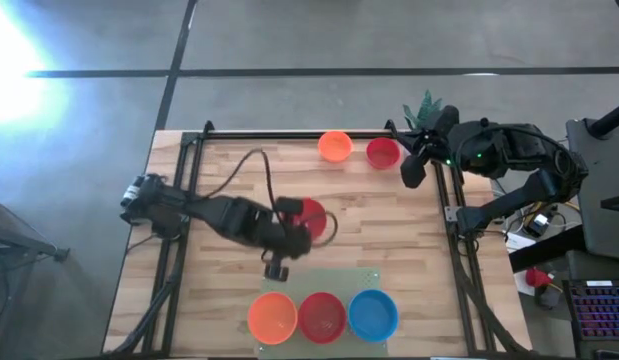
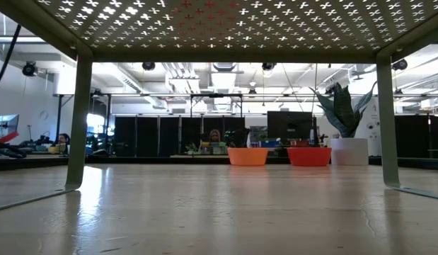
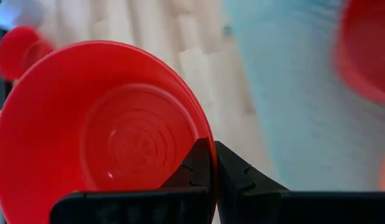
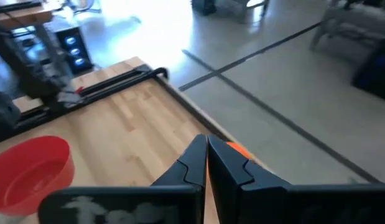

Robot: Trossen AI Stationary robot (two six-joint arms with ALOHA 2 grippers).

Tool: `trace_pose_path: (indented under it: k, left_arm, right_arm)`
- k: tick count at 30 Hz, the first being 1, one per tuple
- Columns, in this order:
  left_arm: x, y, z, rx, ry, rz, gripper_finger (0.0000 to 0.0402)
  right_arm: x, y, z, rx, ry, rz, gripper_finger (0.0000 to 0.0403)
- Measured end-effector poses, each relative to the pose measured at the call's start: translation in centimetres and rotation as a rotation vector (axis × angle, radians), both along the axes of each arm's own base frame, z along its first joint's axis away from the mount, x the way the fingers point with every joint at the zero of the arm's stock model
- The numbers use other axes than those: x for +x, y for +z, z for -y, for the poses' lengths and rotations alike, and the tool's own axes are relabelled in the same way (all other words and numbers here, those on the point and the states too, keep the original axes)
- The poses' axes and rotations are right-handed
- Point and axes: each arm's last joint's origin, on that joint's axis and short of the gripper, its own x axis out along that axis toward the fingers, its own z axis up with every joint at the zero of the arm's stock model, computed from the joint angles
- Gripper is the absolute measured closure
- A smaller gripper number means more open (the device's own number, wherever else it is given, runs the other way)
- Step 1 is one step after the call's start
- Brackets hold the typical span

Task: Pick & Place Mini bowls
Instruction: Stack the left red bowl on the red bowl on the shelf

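My left gripper (image 1: 295, 230) is over the table's middle, shut on a red mini bowl (image 1: 311, 212). Near the front edge an orange bowl (image 1: 272, 316), a red bowl (image 1: 322, 315) and a blue bowl (image 1: 373, 313) stand in a row on a pale raised stand. An orange bowl (image 1: 335, 146) and a red bowl (image 1: 383, 152) stand on their bases near the far edge, and both show in the low view, the orange bowl (image 2: 248, 156) left of the red bowl (image 2: 308, 156). My right gripper (image 1: 413, 172) hangs shut at the far right, touching nothing. My left gripper pinches the red bowl's rim (image 3: 210, 144) between its two fingers, one finger (image 3: 195, 171) inside the bowl and the other (image 3: 236, 174) outside its wall. The bowl is tilted, its hollow turned toward the wrist camera, and appears clear of the table.
A white pot with a green plant (image 2: 348, 151) stands at the far right corner beside the right arm. Black frame rails (image 1: 179, 200) run along the table's left, right and far edges. A dark cable (image 1: 251, 165) loops over the left arm. Bare wood lies between the two groups of bowls.
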Motion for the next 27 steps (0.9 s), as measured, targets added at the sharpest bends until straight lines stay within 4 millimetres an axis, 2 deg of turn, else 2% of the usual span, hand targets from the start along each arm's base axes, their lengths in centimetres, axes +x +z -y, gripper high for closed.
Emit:
trace_pose_path:
  k: [6, 15, 20, 27]
  left_arm:
    - [-0.1, 0.9, 3.5, 0.012, -0.151, -0.019, 0.0401]
    - [-0.7, 2.8, 8.0, -0.042, -0.278, 0.062, 0.0401]
    - [-0.4, 2.2, 10.4, -0.060, -0.340, 0.069, 0.0401]
    - [0.9, 0.5, 13.1, -0.115, -0.406, 0.082, 0.0402]
  right_arm:
    - [0.2, -0.2, -0.5, 0.097, 0.162, -0.011, 0.0390]
    - [0.3, -0.3, -1.3, 0.236, 0.439, -0.034, 0.0390]
    - [0.4, -0.3, -1.5, 0.247, 0.490, -0.041, 0.0390]
    - [0.4, -0.3, -1.5, 0.247, 0.490, -0.041, 0.0390]
